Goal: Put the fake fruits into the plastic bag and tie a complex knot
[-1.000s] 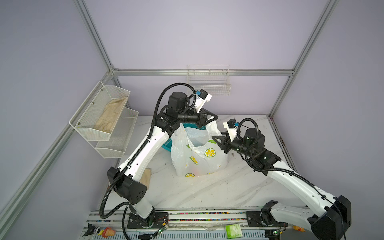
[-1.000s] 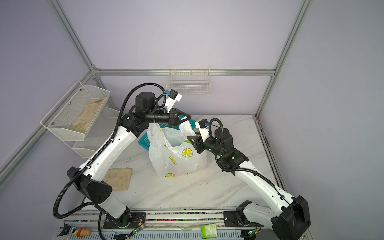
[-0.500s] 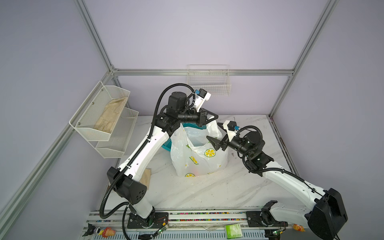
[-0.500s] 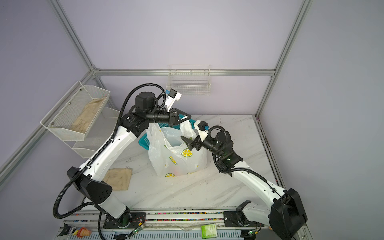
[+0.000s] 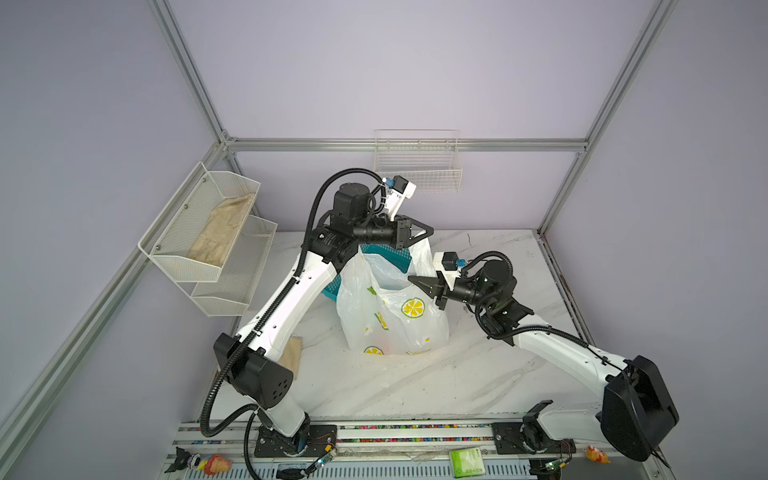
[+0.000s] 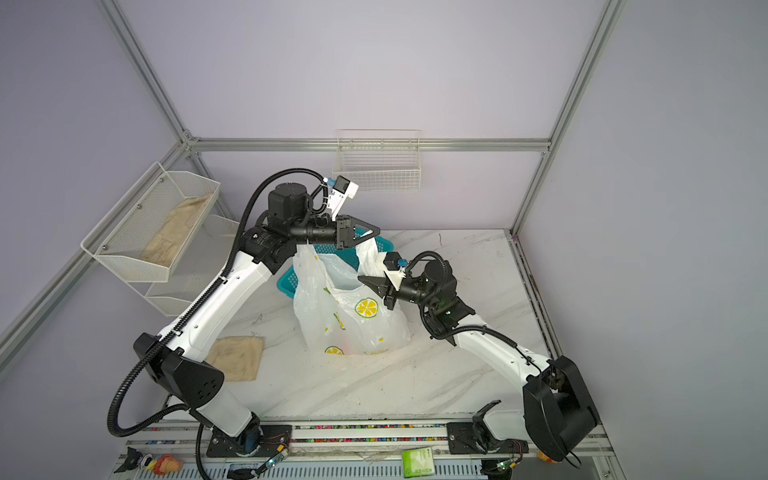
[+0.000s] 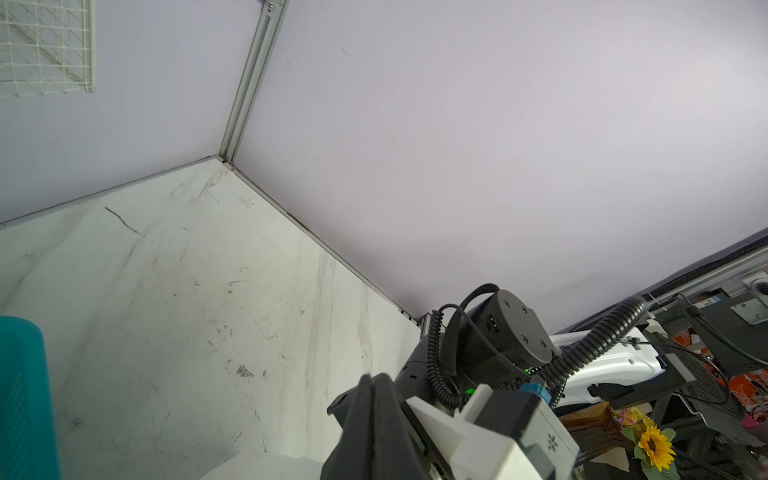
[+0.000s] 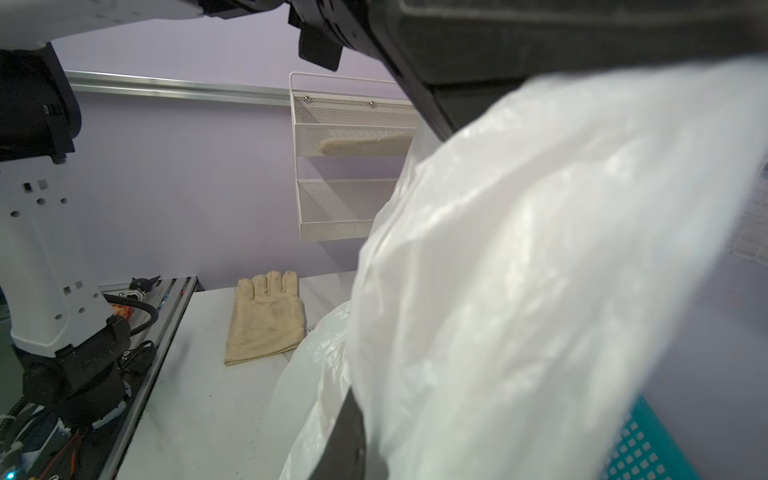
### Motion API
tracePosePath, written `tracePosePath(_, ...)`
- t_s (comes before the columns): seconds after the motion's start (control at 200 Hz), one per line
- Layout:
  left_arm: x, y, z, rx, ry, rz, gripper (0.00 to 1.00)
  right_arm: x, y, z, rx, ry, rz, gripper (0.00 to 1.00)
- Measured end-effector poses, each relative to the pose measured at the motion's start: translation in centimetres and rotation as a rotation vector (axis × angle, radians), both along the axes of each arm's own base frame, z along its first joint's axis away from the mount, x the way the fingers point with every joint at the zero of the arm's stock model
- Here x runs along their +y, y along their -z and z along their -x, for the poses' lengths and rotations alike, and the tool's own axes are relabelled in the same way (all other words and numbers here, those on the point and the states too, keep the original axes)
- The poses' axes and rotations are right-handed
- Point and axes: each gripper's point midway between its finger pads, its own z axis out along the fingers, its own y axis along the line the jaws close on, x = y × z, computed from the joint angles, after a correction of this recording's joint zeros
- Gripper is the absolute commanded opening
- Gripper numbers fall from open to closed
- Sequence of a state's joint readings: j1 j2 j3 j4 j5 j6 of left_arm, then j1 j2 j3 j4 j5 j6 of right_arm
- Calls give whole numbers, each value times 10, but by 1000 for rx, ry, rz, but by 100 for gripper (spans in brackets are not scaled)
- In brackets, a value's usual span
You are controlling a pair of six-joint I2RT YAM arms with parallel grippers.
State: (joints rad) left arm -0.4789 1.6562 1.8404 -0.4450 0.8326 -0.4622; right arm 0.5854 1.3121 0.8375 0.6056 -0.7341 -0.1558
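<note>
At centre frame, the left pincer (image 5: 428,231) clamps a handle of the plastic bag (image 5: 399,328) aloft; the right pincer (image 5: 412,278), jaws nearly together, meets its rim, grip unclear.

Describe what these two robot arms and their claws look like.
The left arm and right arm have white shells, black joints and black ribbed hoses. The left gripper and right gripper are black, pointed and triangular. A white camera block with a blue plug sits at each wrist.

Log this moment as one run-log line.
left tool: shut on plastic bag handle, holding it up | right tool: shut on bag's near rim | bag: upright, mouth open | knot: not tied
</note>
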Motion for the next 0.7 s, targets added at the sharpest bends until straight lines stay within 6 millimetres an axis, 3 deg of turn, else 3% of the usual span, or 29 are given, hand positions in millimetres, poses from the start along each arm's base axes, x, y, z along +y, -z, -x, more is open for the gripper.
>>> tracePosePath(0.105, -1, 15, -2, 34, -2, -15, 0, -6, 13, -5, 40, 58, 11, 8)
tracePosePath(0.19, -1, 24, -6, 48, -13, -21, 0, -12, 25, -16, 81, 135, 40, 16)
tracePosePath(0.35, -1, 24, -8, 46, -26, -15, 0, -23, 38, -35, 134, 264, 88, 48)
tracePosePath(0.455, 0, 18, -11, 27, -40, 0, 0, -29, 34, -42, 133, 324, 89, 63)
tracePosePath(0.61, 2, 6, -9, 0, -57, 20, 0, -37, 12, -40, 94, 389, 45, 82)
tracePosePath(0.7, 4, 0, -7, -9, -63, 29, 0, -34, -2, -35, 55, 419, 16, 85)
